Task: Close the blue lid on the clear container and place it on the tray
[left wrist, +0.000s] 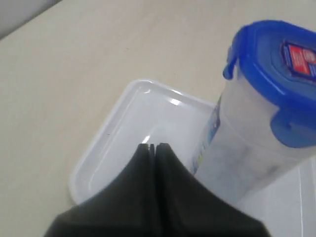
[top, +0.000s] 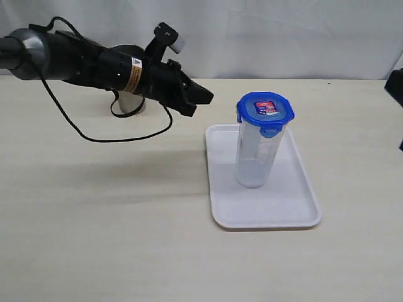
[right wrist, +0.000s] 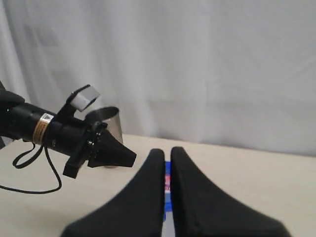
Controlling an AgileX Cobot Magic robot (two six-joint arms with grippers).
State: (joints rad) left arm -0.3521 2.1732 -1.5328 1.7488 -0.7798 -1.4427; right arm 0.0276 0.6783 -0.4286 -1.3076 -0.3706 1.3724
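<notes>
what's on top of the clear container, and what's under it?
The blue lid sits on top of the clear container, covering its mouth. Under it is the tray. The container's base hides the patch of tray it stands on.

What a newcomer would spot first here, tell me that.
The clear container, its blue lid on top, stands upright on the white tray, right of centre in the exterior view. The left gripper, jaws together, hangs in the air to its left, a steel cup behind that arm.

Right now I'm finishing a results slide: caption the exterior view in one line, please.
Clear container, blue lid on, stands upright on the tray; the shut left gripper hovers apart.
</notes>
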